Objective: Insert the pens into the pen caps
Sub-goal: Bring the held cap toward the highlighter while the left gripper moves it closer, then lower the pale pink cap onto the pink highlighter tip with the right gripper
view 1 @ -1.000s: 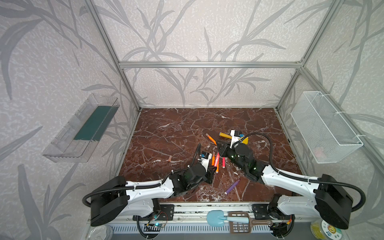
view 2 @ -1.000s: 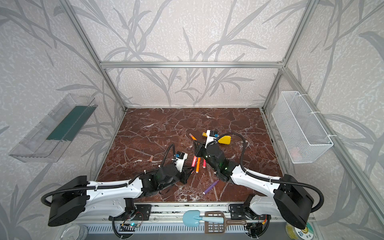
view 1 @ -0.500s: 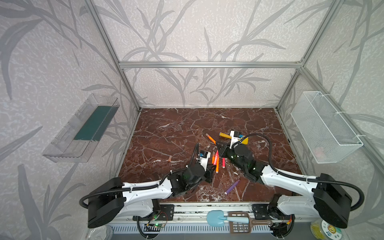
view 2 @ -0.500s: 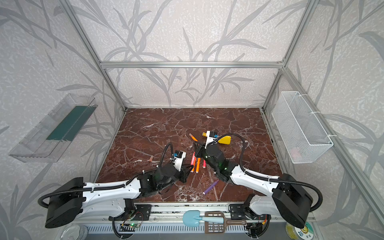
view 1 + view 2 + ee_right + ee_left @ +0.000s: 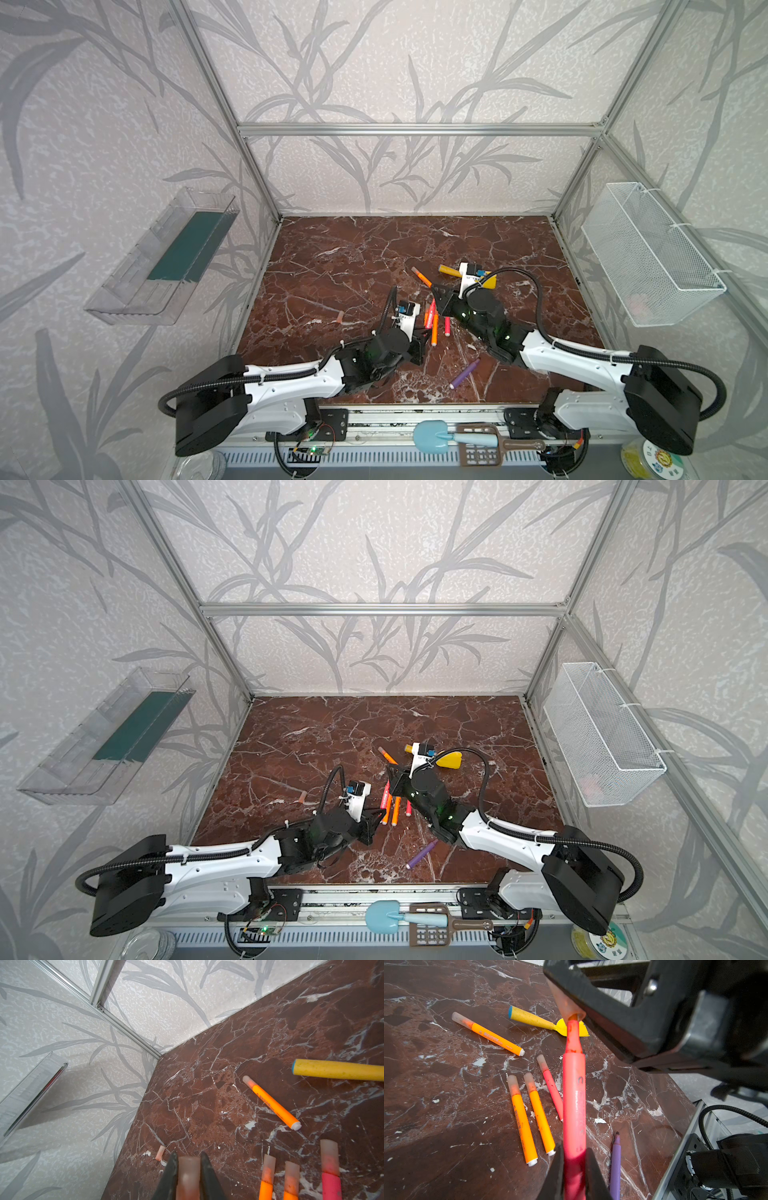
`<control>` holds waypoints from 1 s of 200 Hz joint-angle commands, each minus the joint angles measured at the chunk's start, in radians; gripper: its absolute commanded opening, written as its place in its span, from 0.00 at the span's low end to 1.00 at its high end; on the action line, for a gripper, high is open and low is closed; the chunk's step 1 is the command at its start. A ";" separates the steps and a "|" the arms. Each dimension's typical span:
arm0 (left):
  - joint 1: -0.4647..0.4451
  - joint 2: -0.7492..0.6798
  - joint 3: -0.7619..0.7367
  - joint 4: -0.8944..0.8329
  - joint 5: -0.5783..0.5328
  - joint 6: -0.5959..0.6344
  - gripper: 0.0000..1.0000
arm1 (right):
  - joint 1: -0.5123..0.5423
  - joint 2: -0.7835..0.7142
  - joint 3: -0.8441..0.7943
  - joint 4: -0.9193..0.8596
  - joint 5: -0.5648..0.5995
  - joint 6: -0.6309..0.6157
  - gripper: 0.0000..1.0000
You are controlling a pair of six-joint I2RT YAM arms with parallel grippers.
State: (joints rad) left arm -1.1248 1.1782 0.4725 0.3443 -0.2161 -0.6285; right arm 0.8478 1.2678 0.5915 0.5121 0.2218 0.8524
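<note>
Red-pink pen [image 5: 574,1095] juts straight out from the left gripper [image 5: 574,1150], its long axis in line with the jaws. Its narrow orange-stained tip points away from them at the pen cap [image 5: 566,1004]. The tip sits just inside the cap's open mouth. The left jaws are pressed together on the pen's rear end. The right gripper [image 5: 188,1155] has its jaws pinching the cap, which sticks out beyond their tips. An uncapped purple pen [image 5: 615,1159] lies on the marble tabletop [image 5: 446,1064] beside the left jaws, pointing roughly the same way.
</note>
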 commanded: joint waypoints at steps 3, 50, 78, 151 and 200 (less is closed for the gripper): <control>-0.004 -0.029 -0.003 0.017 -0.049 -0.003 0.00 | -0.001 0.001 -0.026 0.041 -0.028 0.023 0.18; -0.003 -0.028 0.005 0.040 -0.078 -0.004 0.00 | 0.031 0.004 -0.077 0.128 -0.045 0.045 0.17; 0.007 -0.020 0.018 0.046 -0.085 -0.022 0.00 | 0.051 0.013 -0.103 0.192 -0.041 0.052 0.17; 0.037 -0.071 -0.014 0.085 -0.080 -0.081 0.00 | 0.063 0.010 -0.157 0.285 -0.002 0.112 0.18; 0.042 -0.098 -0.023 0.085 -0.068 -0.075 0.00 | 0.068 0.046 -0.131 0.288 -0.030 0.130 0.21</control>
State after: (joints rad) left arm -1.1038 1.1084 0.4477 0.3531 -0.2298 -0.6785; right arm 0.8967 1.2861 0.4522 0.8055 0.2340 0.9695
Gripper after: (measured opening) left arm 0.148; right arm 0.180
